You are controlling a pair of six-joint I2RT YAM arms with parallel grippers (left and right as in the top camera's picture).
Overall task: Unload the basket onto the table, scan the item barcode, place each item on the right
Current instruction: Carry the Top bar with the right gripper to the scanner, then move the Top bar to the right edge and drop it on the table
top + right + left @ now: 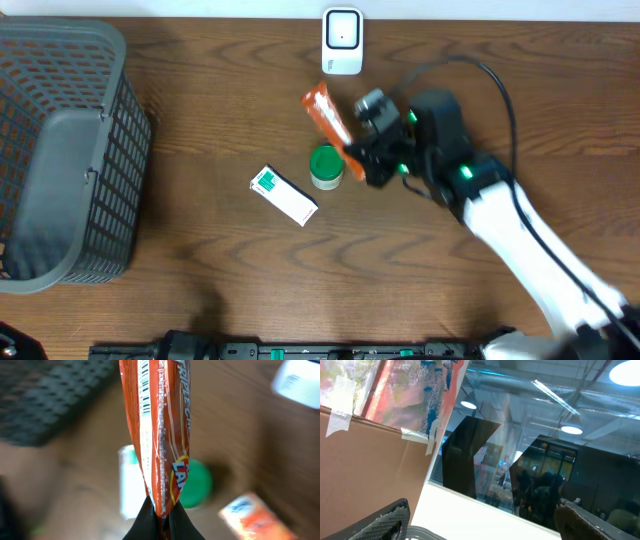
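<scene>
An orange snack packet [328, 115] hangs above the table, just below the white scanner [342, 42] at the back edge. My right gripper [355, 160] is shut on the packet's lower end. In the right wrist view the packet [160, 435] stands up from the pinched fingertips of that gripper [161, 517], with its barcode [145, 390] on the left face near the top. My left gripper [485, 527] is open and empty, facing a ceiling and a cardboard wall. It does not show in the overhead view.
A green-lidded jar [326, 167] and a white-and-green box [284, 195] lie left of the right gripper. A grey mesh basket [60, 150] fills the left side. A blurred orange-and-white pack [250, 515] lies low in the right wrist view.
</scene>
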